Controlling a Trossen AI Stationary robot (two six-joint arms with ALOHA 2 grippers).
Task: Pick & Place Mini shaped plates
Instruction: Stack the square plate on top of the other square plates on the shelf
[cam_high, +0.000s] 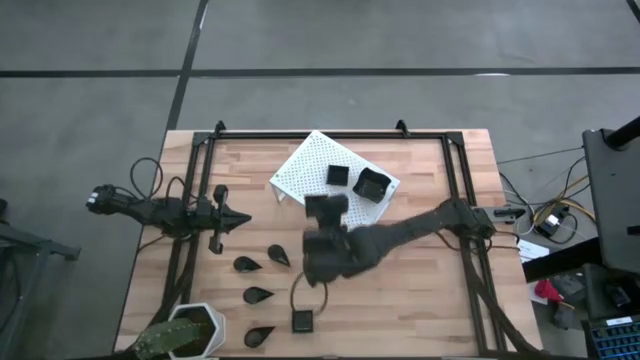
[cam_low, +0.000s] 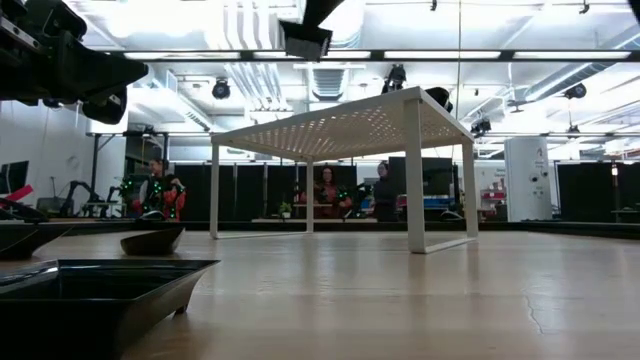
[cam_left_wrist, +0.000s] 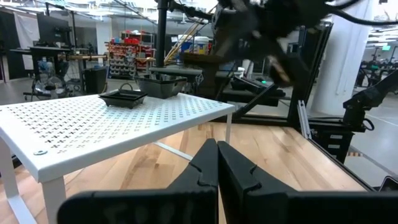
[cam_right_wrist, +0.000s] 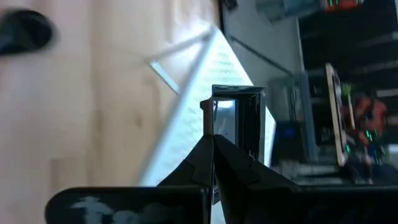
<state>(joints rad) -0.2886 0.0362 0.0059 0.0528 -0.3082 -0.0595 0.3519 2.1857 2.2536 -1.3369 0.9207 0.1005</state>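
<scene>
Table (cam_high: 420, 290): pale wood, plank-striped, edged by a black frame (cam_high: 455, 175). Rack (cam_high: 305, 165): white, dotted all over with small holes. On it, two glossy black square plates (cam_high: 338, 175), (cam_high: 371, 184). On the wood, near left: four black teardrop plates (cam_high: 247, 264), (cam_high: 279, 255), (cam_high: 258, 296), (cam_high: 259, 335) and one black square plate (cam_high: 302, 321). Pot (cam_high: 196, 330), near-left corner: white, with green leaves. Both arms dark. Right gripper (cam_right_wrist: 214, 146): black, clamped on a glossy black square plate (cam_right_wrist: 239, 118). Floor (cam_high: 400, 40): grey.
</scene>
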